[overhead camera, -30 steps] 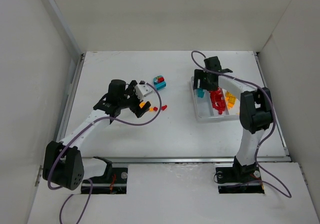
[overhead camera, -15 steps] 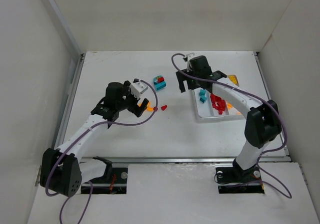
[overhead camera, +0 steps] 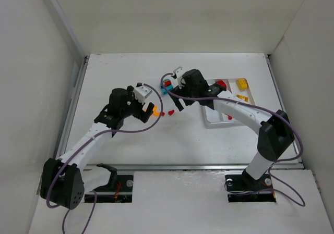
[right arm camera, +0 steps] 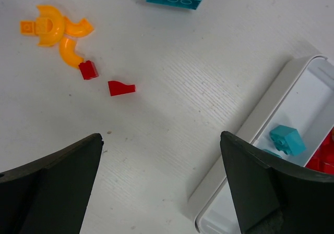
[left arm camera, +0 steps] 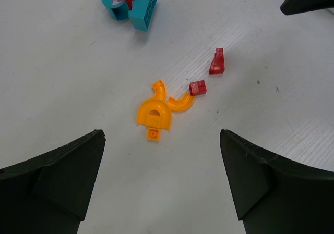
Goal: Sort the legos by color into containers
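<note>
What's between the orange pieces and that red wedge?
One small red cube, lying by the nearest orange curve and apart from the red wedge; the right wrist view shows it.

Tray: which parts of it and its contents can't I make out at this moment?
- Top view: the right arm lies across the tray and hides much of its compartments, so the pieces cannot be counted.
- Right wrist view: the picture's right edge cuts the tray off. Only a teal brick, part of a second teal piece and some red pieces show.
- Left wrist view: all but a sliver of the tray's edge is out of frame.
</note>
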You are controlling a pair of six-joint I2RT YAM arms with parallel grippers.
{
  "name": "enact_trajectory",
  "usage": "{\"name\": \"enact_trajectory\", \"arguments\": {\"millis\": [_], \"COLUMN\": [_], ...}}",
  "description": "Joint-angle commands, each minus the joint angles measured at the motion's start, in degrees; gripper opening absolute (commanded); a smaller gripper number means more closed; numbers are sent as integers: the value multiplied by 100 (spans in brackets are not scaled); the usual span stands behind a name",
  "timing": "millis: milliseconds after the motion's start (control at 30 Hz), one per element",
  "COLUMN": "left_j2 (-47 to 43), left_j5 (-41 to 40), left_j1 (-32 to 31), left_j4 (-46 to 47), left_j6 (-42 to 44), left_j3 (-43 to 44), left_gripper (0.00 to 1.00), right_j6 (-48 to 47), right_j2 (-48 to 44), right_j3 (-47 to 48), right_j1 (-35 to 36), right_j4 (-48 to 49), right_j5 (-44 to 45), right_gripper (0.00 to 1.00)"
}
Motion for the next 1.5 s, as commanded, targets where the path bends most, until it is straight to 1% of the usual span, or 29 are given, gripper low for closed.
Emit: {"name": "enact_trajectory", "arguments": {"millis": [0, 367, 533, 733, 833, 867, 933, 1000, 1067, 1100, 1133, 1233, 1300, 1467], "left_j2": [-209, -262, -262, -314, -314, -314, -367, -367, -367, -367, -367, -420, -420, -420], "left_j5": [-19, -125, -125, -476, -643, -722, -784, -845, -907, -907, -976, -1030, -1030, -1030], "left_j1": [1, 1, 1, 1, 1, 1, 1, 1, 1, 1, 1, 1, 1, 1], "left_j4": [241, 355, 408, 461, 514, 514, 452, 452, 452, 452, 452, 452, 505, 558], "left_j6": [-125, -178, -178, -292, -345, -345, -345, -468, -538, -599, -652, -705, -705, -705], "left_j3": [-116, -221, -221, -327, -327, -379, -379, -432, -485, -546, -546, -599, -661, -661], "left_gripper": [90, 90, 90, 90, 81, 73, 67, 63, 63, 63, 63, 66, 66, 67], "right_j6": [-8, 106, 106, 246, 448, 580, 695, 748, 748, 748, 748, 801, 853, 853], "right_j2": [-166, -113, 10, 221, 502, 711, 976, 1396, 1609, 1766, 1829, 1961, 2014, 2119], "right_j3": [-41, -41, 126, 381, 617, 784, 1004, 1328, 1383, 1444, 1445, 1269, 1164, 953], "right_j1": [35, 36, 36, 36, 36, 36, 36, 36, 88, 88, 88, 88, 88, 263], "right_j4": [194, 246, 247, 247, 247, 247, 124, -95, -166, -227, -228, -228, -228, -114], "right_j5": [78, 368, 421, 396, 115, -17, -71, -264, -369, -431, -510, -729, -730, -730], "right_gripper": [100, 100, 100, 100, 100, 100, 100, 100, 100, 98, 92, 82, 80, 80]}}
